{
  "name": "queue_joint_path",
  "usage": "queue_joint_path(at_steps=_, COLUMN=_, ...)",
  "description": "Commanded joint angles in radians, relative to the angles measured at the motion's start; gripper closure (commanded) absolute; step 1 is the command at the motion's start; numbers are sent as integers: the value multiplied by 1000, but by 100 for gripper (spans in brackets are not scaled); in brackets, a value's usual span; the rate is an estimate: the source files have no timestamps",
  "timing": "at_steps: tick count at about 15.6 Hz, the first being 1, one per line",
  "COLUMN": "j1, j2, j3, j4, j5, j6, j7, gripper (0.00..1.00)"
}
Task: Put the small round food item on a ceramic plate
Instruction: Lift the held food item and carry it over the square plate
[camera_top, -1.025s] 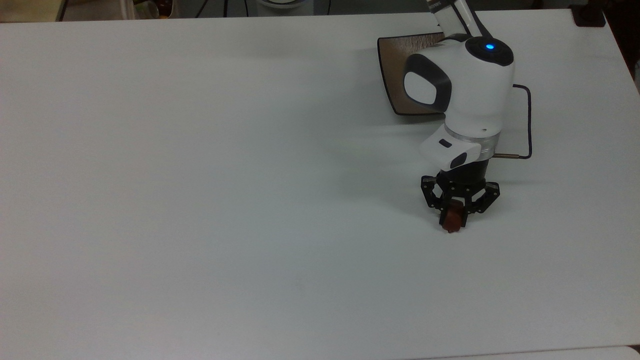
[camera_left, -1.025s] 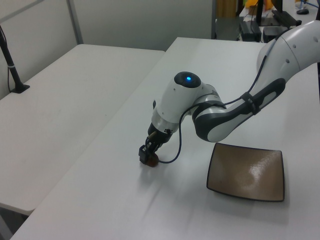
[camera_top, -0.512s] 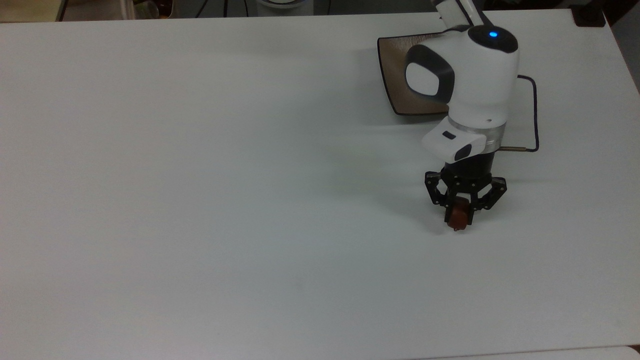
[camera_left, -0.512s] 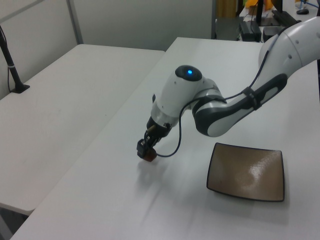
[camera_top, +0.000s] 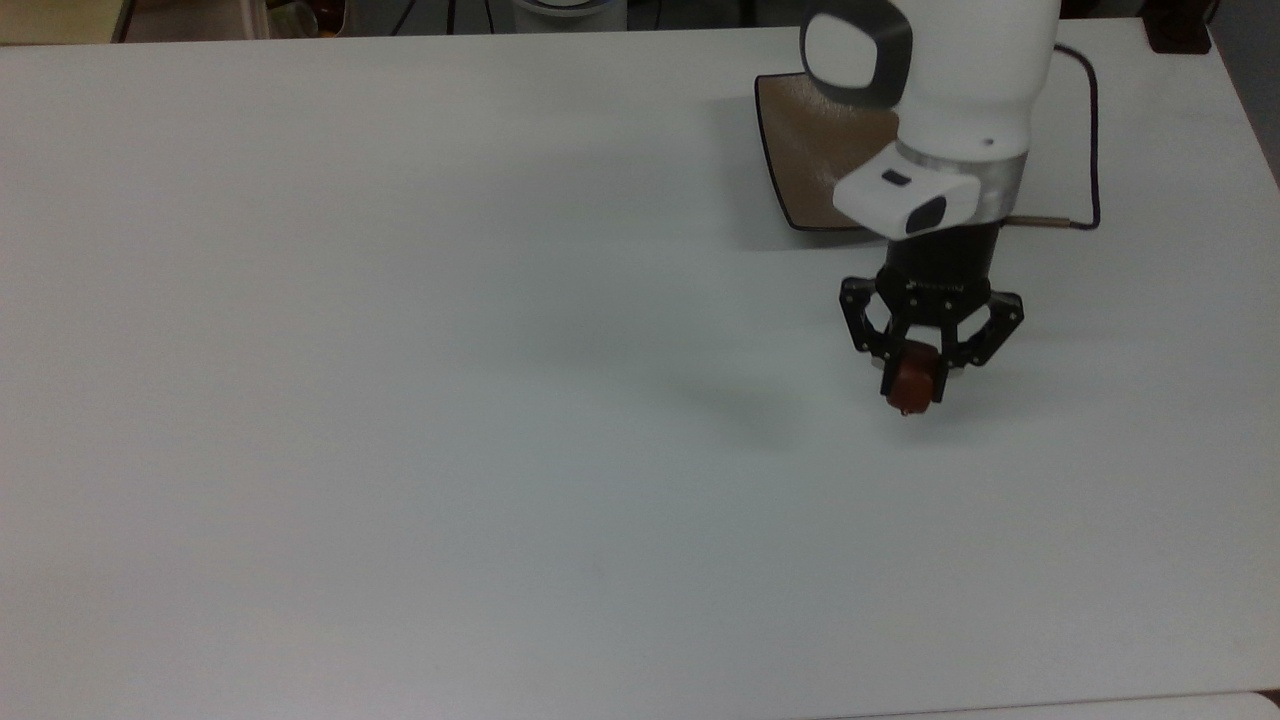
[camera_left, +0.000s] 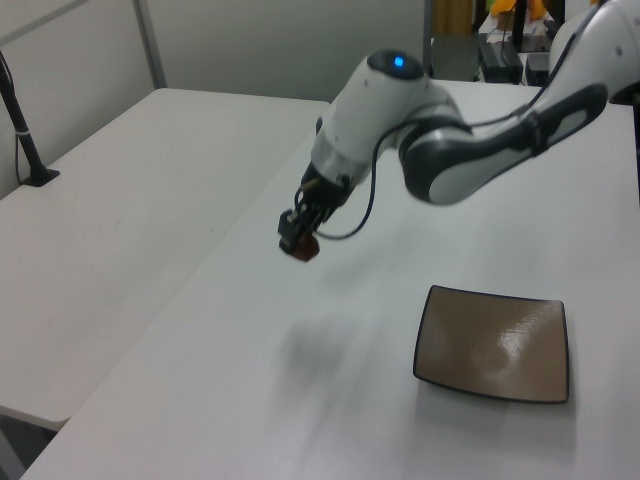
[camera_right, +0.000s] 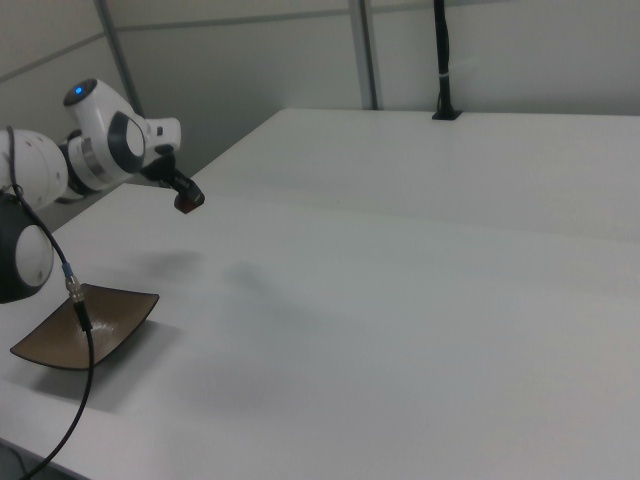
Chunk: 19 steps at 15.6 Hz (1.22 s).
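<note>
- Since the pictures from a second ago, I have brought the gripper (camera_top: 911, 383) up off the desk (camera_top: 400, 400); back then the food chunk (camera_top: 911, 381) sat at desk level between the fingers, and now it hangs clear in the air with its shadow lying apart from it on the white surface in the left view.
- The gripper is closed on the chunk, which has come up with it and has not slipped out; I judge the pick to be done and the carry to be the step in hand.
- In the top view the gripper has also drifted a little toward the plate (camera_top: 815, 160), though it is not over it yet; the plate lies flat and bare on the desk, well apart from the chunk in the left view, to the left view's right and lower down.
- What remains, as I read it, is to travel across above the plate, come down and let go.
- The chunk (camera_left: 303, 248) is small, dark reddish-brown and stubby, with a tiny nub at its lower end in the top view; it is far smaller than the square brown plate (camera_left: 495, 343) with its thin dark rim and upturned corners.
</note>
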<state>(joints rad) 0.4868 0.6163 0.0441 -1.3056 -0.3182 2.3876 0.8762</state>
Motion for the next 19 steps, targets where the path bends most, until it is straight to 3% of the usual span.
queue_joint_path(at_steps=1, j1=-1, j2=-211, j3=3, j4=-184, j5=7, j6=-88, j7=23, gripper=60)
queue_joint_path(at_steps=4, j1=-2, j2=-306, j3=3, j4=-242, j5=66, j6=-183, j7=-8, gripper=58)
queue_joint_path(at_steps=8, j1=-22, j2=-380, j3=2, j4=-248, j5=237, j6=-353, j7=-216, gripper=58)
queue_joint_path(at_steps=11, j1=-39, j2=-447, j3=3, j4=-311, j5=333, j6=-482, j7=-402, gripper=58)
queue_joint_path(at_steps=15, j1=-40, j2=-504, j3=8, j4=-412, j5=398, j6=-524, j7=-508, gripper=58)
queue_joint_path(at_steps=19, j1=-63, j2=-588, j3=72, j4=-553, j5=432, j6=-524, j7=-569, gripper=58)
